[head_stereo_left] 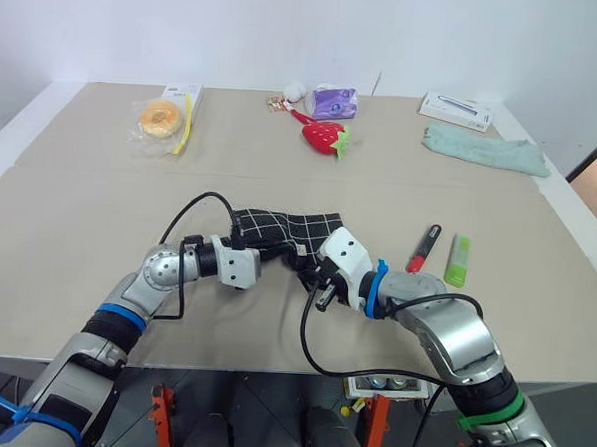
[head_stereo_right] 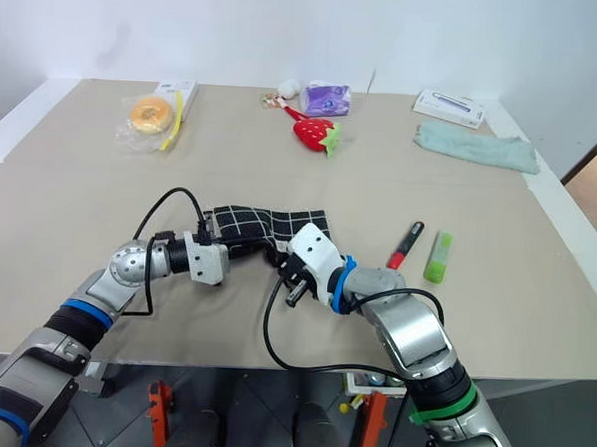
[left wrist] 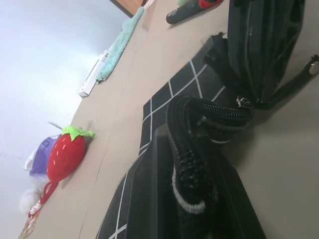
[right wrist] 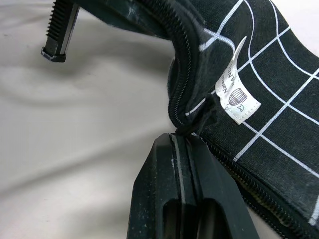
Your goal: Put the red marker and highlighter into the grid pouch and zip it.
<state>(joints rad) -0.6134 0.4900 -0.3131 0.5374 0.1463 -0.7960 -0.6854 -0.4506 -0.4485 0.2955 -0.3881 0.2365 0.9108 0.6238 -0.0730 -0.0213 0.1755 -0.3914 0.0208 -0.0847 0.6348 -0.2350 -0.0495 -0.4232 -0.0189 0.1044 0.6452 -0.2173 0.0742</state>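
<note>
From the head views we see the grid pouch (head_stereo_left: 283, 233) lying near the middle of the table (head_stereo_left: 79, 202), with both arms meeting at its near edge. The left gripper (head_stereo_left: 267, 254) comes in from about 8 o'clock and the right gripper (head_stereo_left: 306, 269) from about 4 o'clock. Up here we cannot see the fingertips well. The right wrist view shows more: the two black fingers (right wrist: 187, 174) are pressed tight together and pinch the zipper pull (right wrist: 199, 122) right by the small white label (right wrist: 237, 97). The left wrist view shows the left fingers closed on the pouch's zipper edge, which curls up in a loop. The red marker (head_stereo_left: 424, 247) and the highlighter (head_stereo_left: 458, 260) lie side by side on the table at 3 o'clock from the pouch, outside it. Far back at 12 o'clock we see a plush strawberry (head_stereo_left: 323, 136), and the left wrist view shows it too. A donut in a bag (head_stereo_left: 162, 119) sits at 10 o'clock and a green cloth (head_stereo_left: 486, 150) at 2 o'clock.
</note>
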